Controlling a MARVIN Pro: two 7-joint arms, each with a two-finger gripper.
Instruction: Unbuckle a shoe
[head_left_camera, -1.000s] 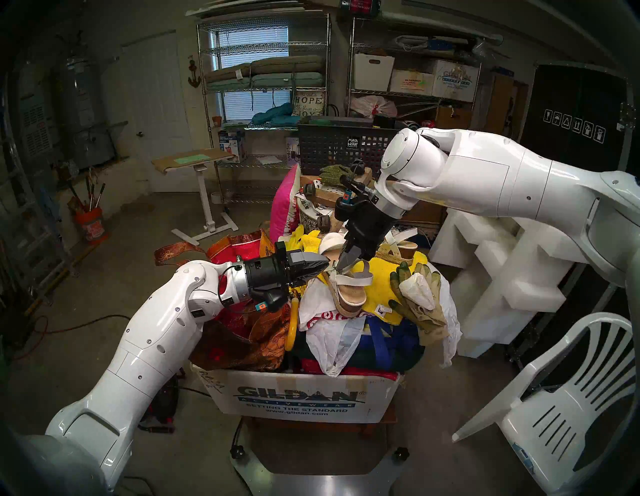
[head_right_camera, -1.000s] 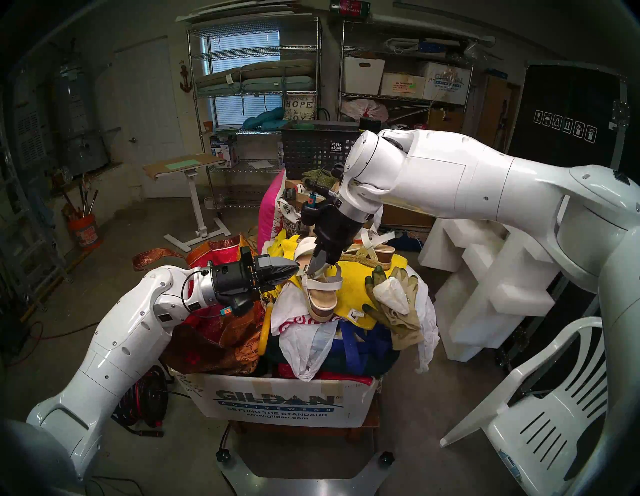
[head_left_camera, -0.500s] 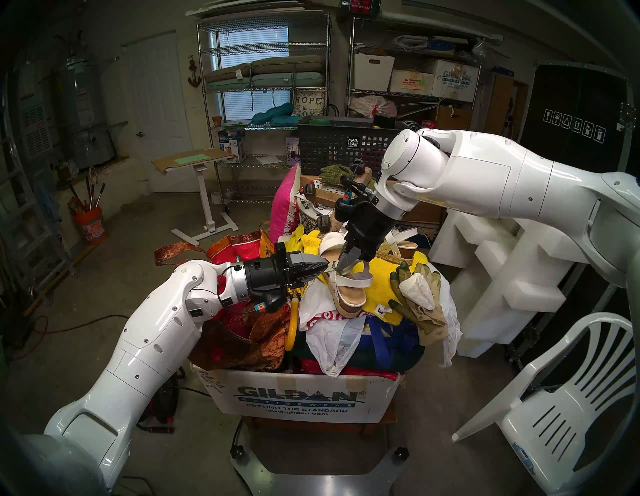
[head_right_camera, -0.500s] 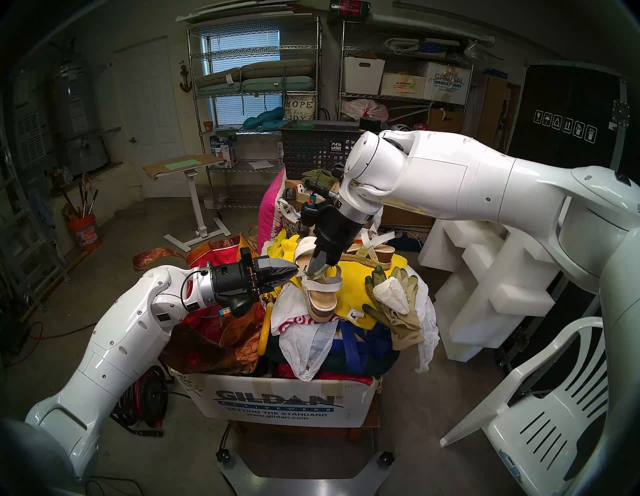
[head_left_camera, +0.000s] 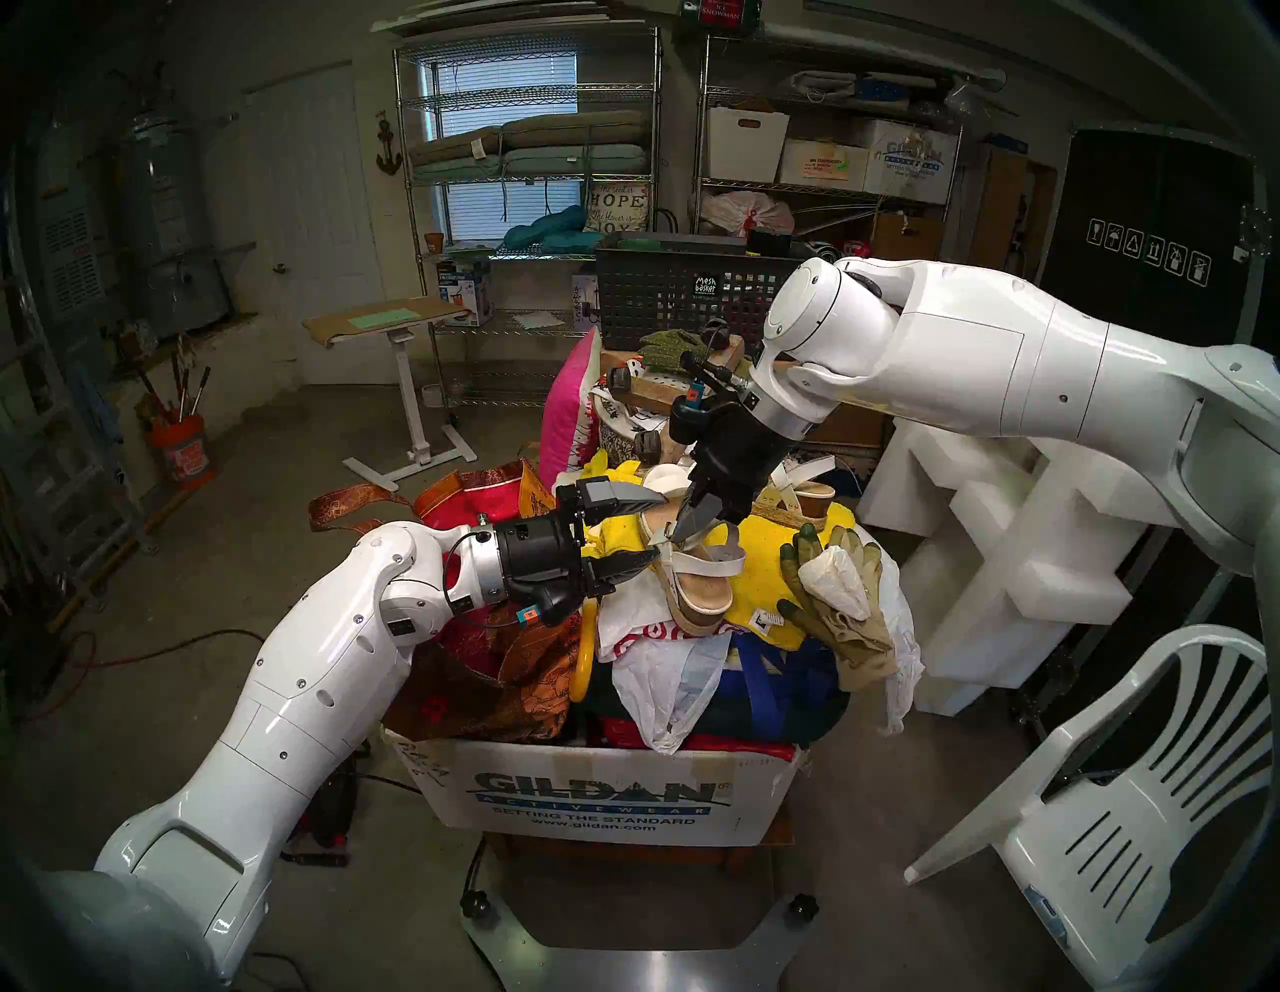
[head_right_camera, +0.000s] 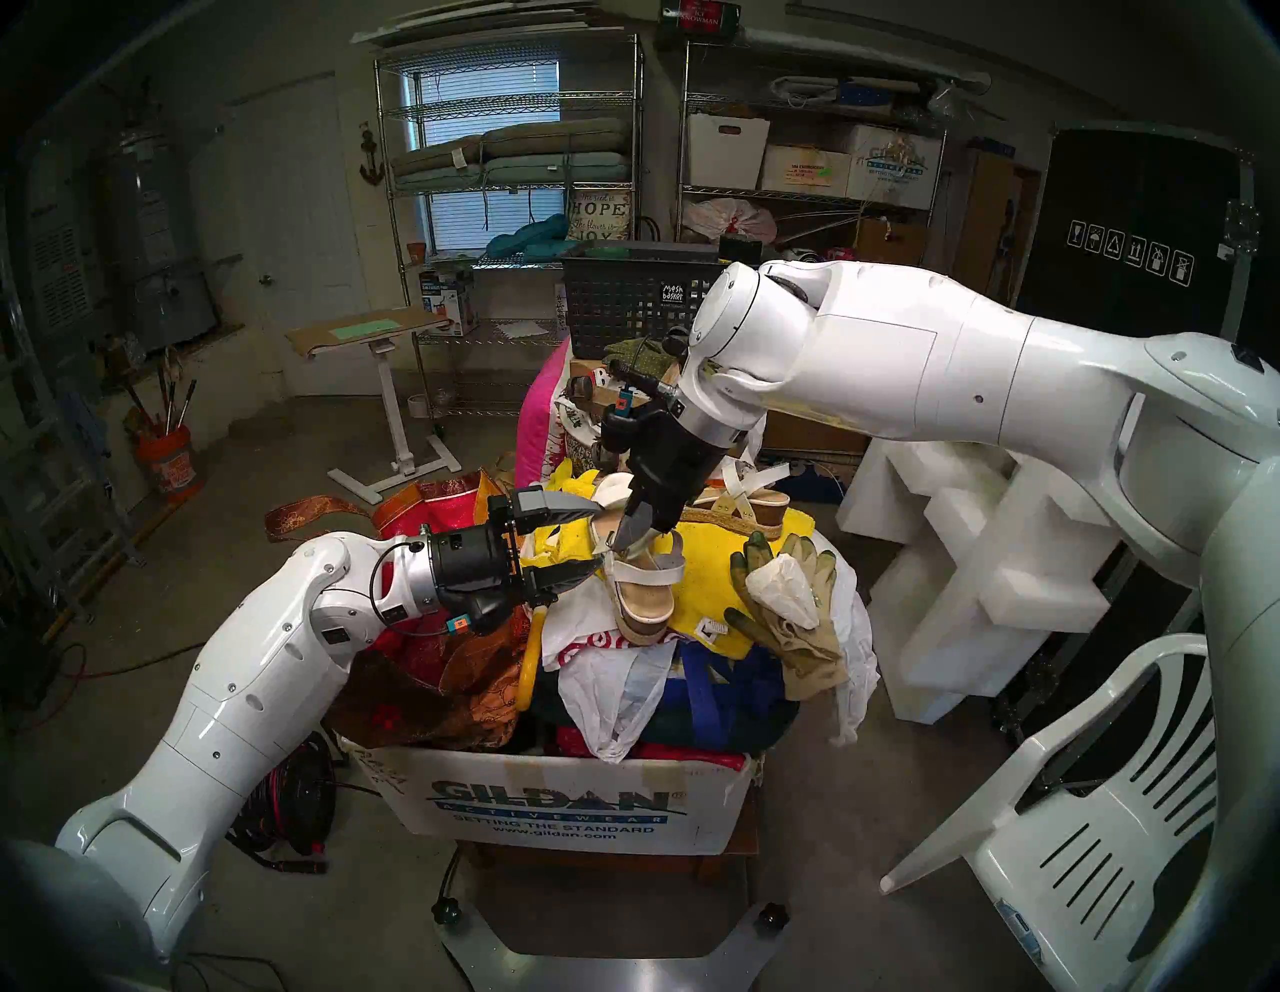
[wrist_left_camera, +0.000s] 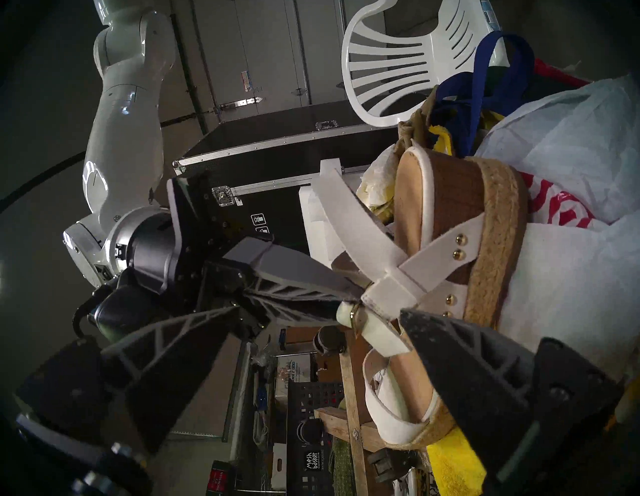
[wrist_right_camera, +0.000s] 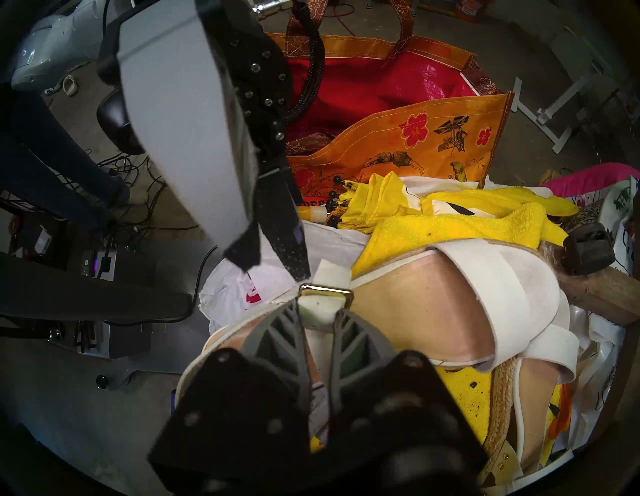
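Overhead, lying atop yellow towel (head_left_camera: 762, 589): white-strapped jute-soled platform sandal (head_left_camera: 699, 589); left gripper (head_left_camera: 651, 528) fingers spreading apart beside it. Right wrist: right gripper (wrist_right_camera: 318, 320) fingers pinching thin white ankle strap (wrist_right_camera: 317, 313) below gold buckle (wrist_right_camera: 325, 289).

A white cardboard box (head_left_camera: 596, 796) stood crammed with bags and cloth. On its heap lay a yellow towel (head_left_camera: 762, 596) and a white plastic bag (head_left_camera: 644, 644), the sandal (head_left_camera: 692, 582) resting upon both.

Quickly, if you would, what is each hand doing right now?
Left hand: open, holding nothing.
Right hand: shut on the thin white ankle strap, just behind its gold buckle.
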